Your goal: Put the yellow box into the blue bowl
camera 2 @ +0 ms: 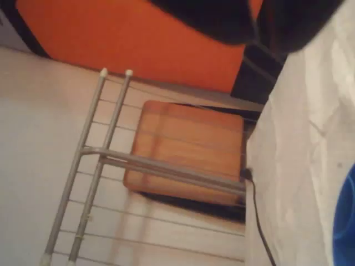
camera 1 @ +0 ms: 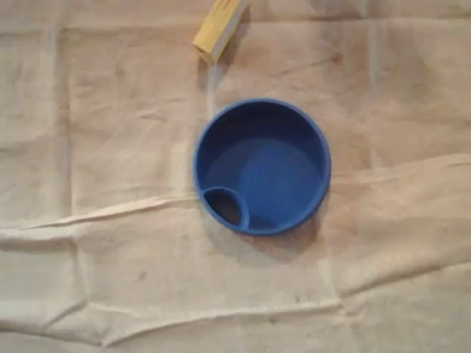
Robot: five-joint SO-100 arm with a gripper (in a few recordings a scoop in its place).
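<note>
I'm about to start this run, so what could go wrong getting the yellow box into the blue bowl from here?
1. The yellow box lies partly cut off at the overhead view's top edge, so a grasp may be misjudged.
2. The cloth is creased; a fold could snag the box if it is dragged.
3. The blue bowl sits on that cloth and might slide if bumped.

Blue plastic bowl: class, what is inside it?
The round blue plastic bowl holds nothing: bare floor, one oval rim loop. The yellow rectangular box lies outside. Nothing is covered.
</note>
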